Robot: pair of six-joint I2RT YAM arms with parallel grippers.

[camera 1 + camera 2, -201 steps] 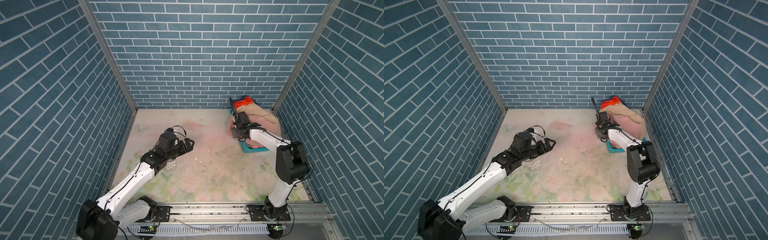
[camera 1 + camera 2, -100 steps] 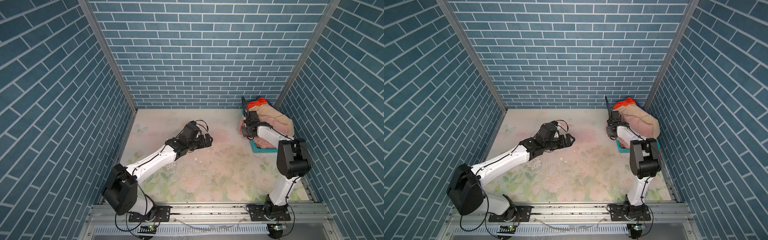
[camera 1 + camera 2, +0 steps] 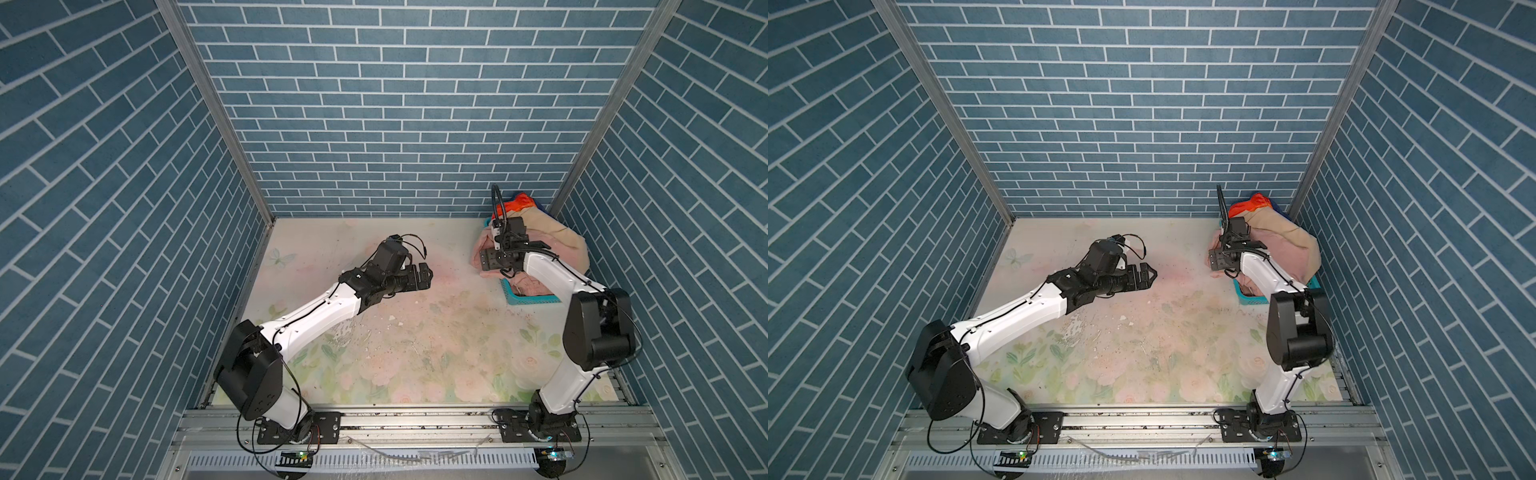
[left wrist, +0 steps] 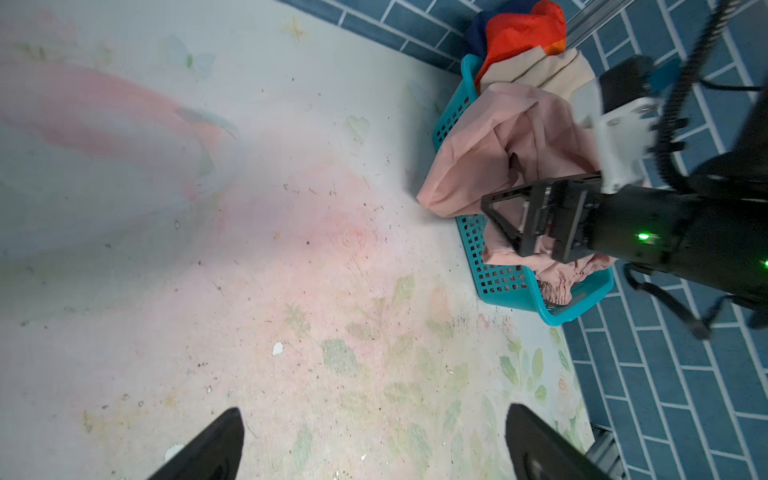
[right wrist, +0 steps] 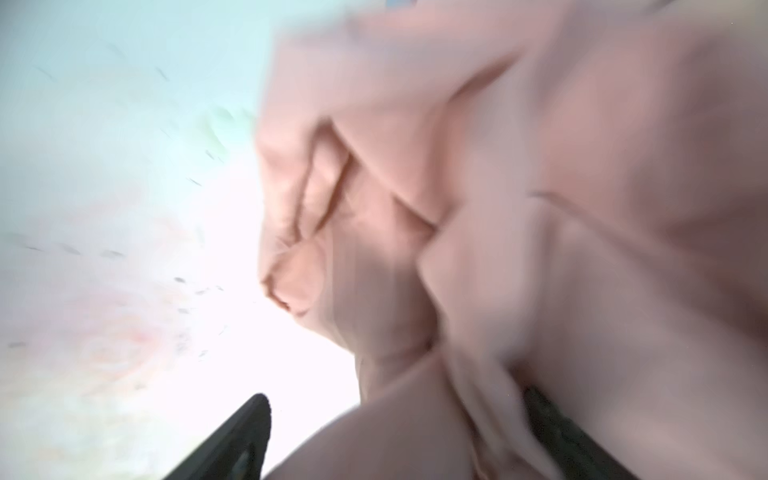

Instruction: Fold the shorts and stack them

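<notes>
Pink shorts (image 4: 490,141) spill from the heaped basket (image 4: 498,282) at far right, draped between the spread jaws of our right claw (image 4: 532,237); closing here, we risk dragging the beige pair (image 4: 540,68) or basket along. Our left claw (image 3: 1147,275) hangs open, empty.

The left gripper (image 3: 424,277) has reached farther toward the middle of the worktop (image 3: 415,340); the right gripper (image 3: 486,262) (jaws now spread) retreated toward its right edge.

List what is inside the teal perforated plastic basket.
Crumpled pale pink fabric shorts spill over the basket rim; beige fabric shorts and shiny orange-and-blue shorts are piled behind. Anything under them is hidden.
</notes>
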